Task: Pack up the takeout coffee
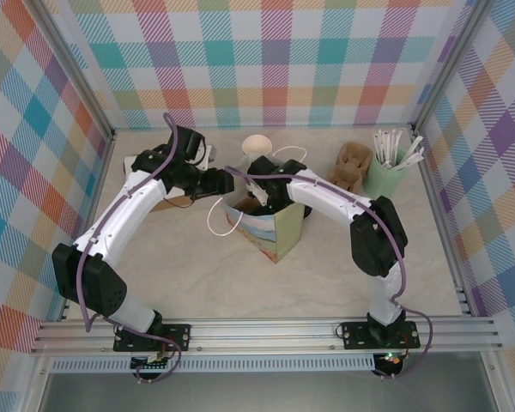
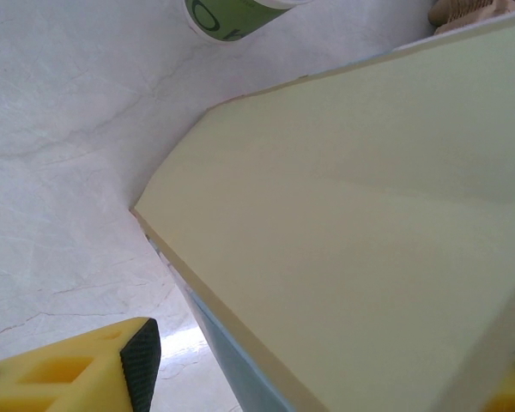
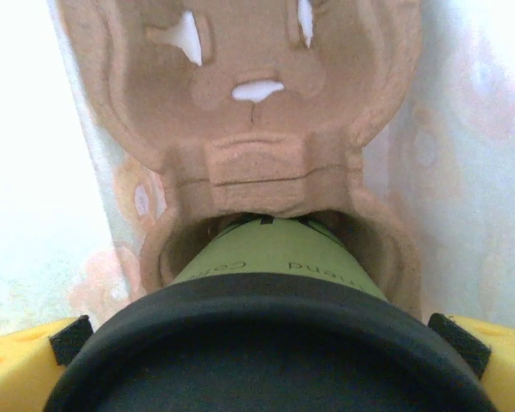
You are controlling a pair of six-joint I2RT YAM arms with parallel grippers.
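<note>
The takeout coffee (image 3: 279, 257), a green cup with a black lid (image 3: 266, 343), stands in a hole of a brown cardboard carrier (image 3: 240, 103) inside the paper bag (image 1: 279, 232). My right gripper (image 3: 262, 343) reaches down into the bag (image 1: 262, 199). It is open, with one yellow finger on each side of the lid and the black pads (image 3: 70, 340) by the rim. My left gripper (image 1: 226, 183) is at the bag's left rim. It straddles the cream bag wall (image 2: 369, 215), open, and its left pad (image 2: 142, 360) is apart from the wall.
A stack of cream-rimmed paper cups (image 1: 257, 144) stands behind the bag, and its green base (image 2: 232, 17) is at the top of the left wrist view. Brown carriers (image 1: 348, 167) and a mint cup of white sticks (image 1: 386, 167) stand at the back right. Checked walls enclose the table.
</note>
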